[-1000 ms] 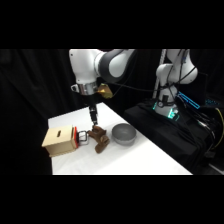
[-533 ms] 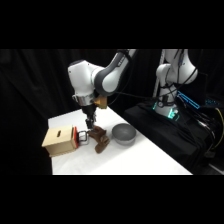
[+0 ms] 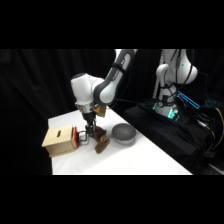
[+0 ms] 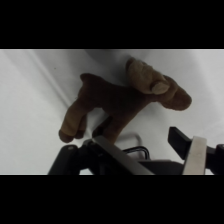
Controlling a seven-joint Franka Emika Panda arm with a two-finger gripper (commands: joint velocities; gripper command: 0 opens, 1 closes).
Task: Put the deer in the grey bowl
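The deer [image 3: 101, 141] lies on the white table [image 3: 135, 160], between the tan box [image 3: 59, 141] with its red side and the grey bowl [image 3: 123, 134]. It is near the bowl but not touching it. In the wrist view the deer [image 4: 117, 107] fills the middle, legs pointing down toward the camera, on bare white surface.

The gripper [image 3: 88, 134] is low over the table, just beside the deer and very close to the red side of the box – on that side there is little room. The two fingers [image 4: 192, 152] stand apart with the deer's body in front of the gap; nothing is pinched between them.

To the right of the bowl and in front of the deer the table is bare up to its near edge. Behind the table there is dark cloth and the base of the robot's white arm [image 3: 172, 75] – well apart from the objects.
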